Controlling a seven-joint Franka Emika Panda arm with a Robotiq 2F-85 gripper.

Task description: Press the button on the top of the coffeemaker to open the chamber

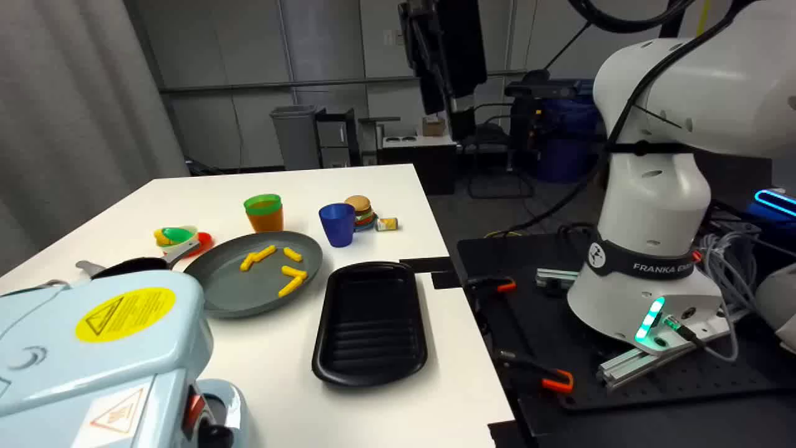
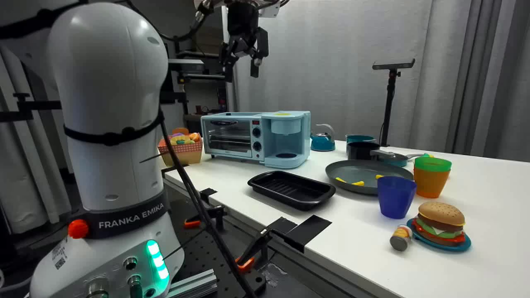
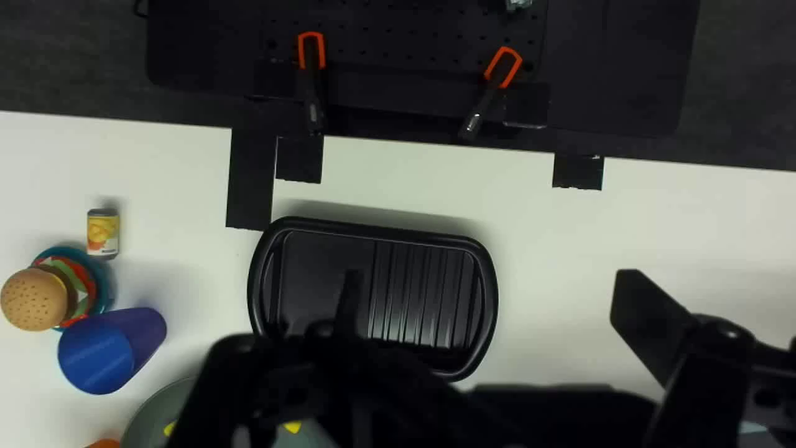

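Note:
The pale blue coffeemaker stands on the white table, in an exterior view (image 1: 43, 373) at the near left, with a yellow sticker on its rounded lid. In an exterior view (image 2: 286, 138) it is the right part of an appliance with an oven door. The lid looks closed. A small curved mark shows on top; I cannot tell whether it is the button. My gripper (image 2: 242, 70) is high above the table, pointing down, apart from everything. In the wrist view (image 3: 489, 277) its fingers are wide apart with nothing between them, above the black tray. There, only a pale blue sliver shows at bottom right.
A black tray (image 2: 290, 188) lies beside the coffeemaker. A dark round plate (image 1: 249, 286) with yellow pieces, a blue cup (image 2: 395, 196), stacked cups (image 2: 431, 178) and a toy burger (image 2: 441, 223) stand farther along. A toy food basket (image 2: 182, 151) sits at the appliance's oven end.

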